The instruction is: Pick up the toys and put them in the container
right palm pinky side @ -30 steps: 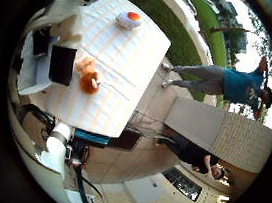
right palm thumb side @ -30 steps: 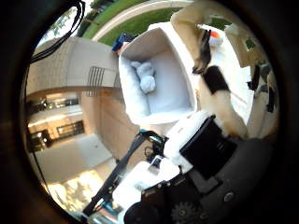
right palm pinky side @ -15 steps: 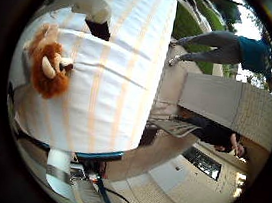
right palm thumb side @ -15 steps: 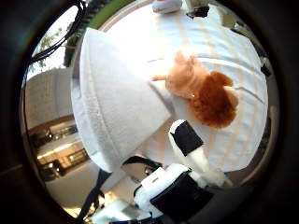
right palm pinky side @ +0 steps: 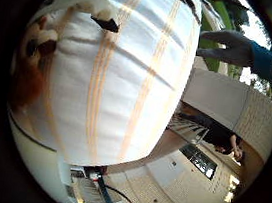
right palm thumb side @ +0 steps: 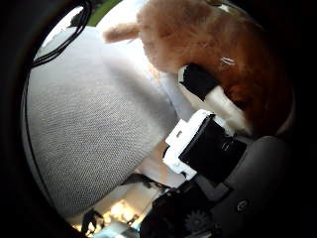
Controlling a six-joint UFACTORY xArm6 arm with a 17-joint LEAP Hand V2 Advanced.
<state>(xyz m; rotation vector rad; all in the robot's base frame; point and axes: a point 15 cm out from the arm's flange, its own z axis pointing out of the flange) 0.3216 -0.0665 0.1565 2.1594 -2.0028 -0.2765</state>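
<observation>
The setting is outdoors, with paved ground, a low wall and grass visible beyond a tabletop (right palm pinky side: pixel 143 82) covered by a white cloth with pale orange stripes. In the little finger side palm view, the cloth fills most of the field, and the plush toy (right palm pinky side: pixel 32 67), orange-brown with pale parts, lies on it at the margin of the view, close to the palm. In the thumb side palm view, the same toy fills the area directly ahead of the palm, its tan body running into a darker orange-brown end, and one finger (right palm thumb side: pixel 208 91) of the robot hand (right palm thumb side: pixel 205 148) rests against it. The grey fabric container (right palm thumb side: pixel 94 129) stands just beside the toy. The toy therefore lies immediately under the palm, with the container adjacent. Whether the fingers are extended or closed round the toy cannot be determined from these views.
</observation>
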